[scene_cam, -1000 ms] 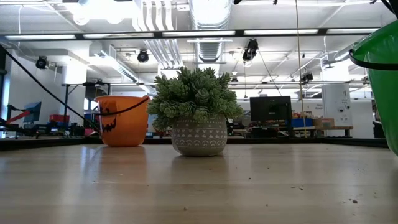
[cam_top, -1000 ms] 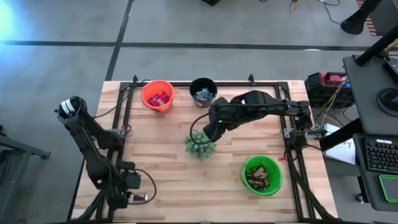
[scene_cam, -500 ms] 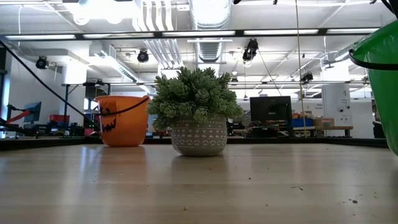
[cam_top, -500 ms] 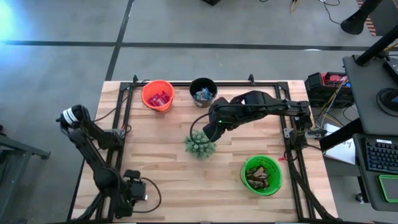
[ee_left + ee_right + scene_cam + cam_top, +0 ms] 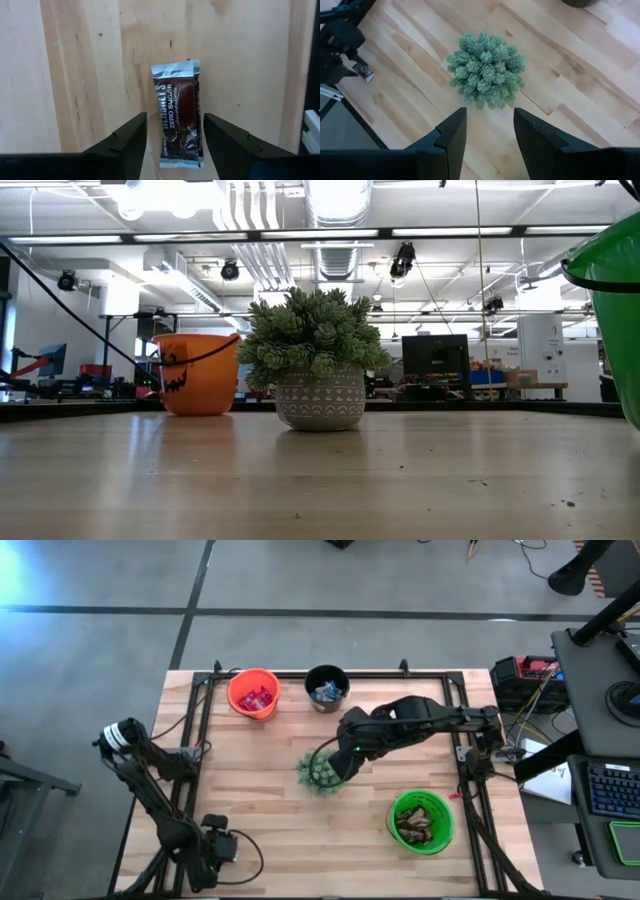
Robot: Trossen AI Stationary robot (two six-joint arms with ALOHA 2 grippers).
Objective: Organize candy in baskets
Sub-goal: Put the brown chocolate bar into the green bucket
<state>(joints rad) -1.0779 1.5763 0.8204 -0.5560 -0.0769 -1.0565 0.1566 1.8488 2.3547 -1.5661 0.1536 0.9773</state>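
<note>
Here L tool (image 5: 172,137) apart over brown candy (image 5: 178,115); R tool (image 5: 490,131) apart above half-hidden plant (image 5: 318,771).

I see 2 matte black jointed arms. The left arm (image 5: 150,790) carries a white-capped elbow joint and thin black cables; the right arm (image 5: 420,720) shows a small green light. Both end in blunt black plastic fingers (image 5: 125,142).

We read "HERSHEY'S" and "ZERO SUGAR" in pale letters running lengthwise on the dark brown candy bar (image 5: 178,117) lying on the tabletop (image 5: 85,65). We find smaller legible text, "chocolate candy", there too.
</note>
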